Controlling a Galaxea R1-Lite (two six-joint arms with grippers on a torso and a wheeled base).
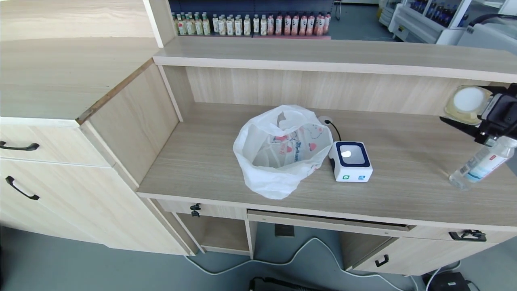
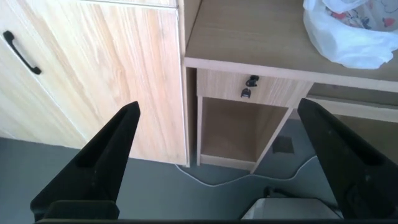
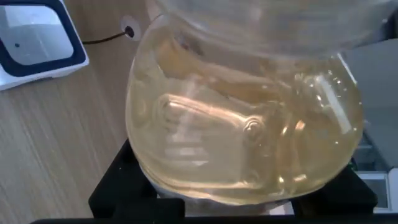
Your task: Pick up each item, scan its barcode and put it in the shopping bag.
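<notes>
Currently the right claw (image 1: 472,118) is gripping a pale-yellow jar (image 1: 467,103) above the tabletop's (image 1: 404,133) right end, well apart from the shopping bag (image 1: 278,149), which is sitting open just beside the scanner (image 1: 350,161). A clear bottle (image 1: 480,163) is resting below the jar. The left claw (image 2: 219,124) is hanging wide open near the cabinet (image 2: 112,56).

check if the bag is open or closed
Open. The bag sits on the counter with its mouth spread wide and facing up, so the head view looks straight into it.
</notes>
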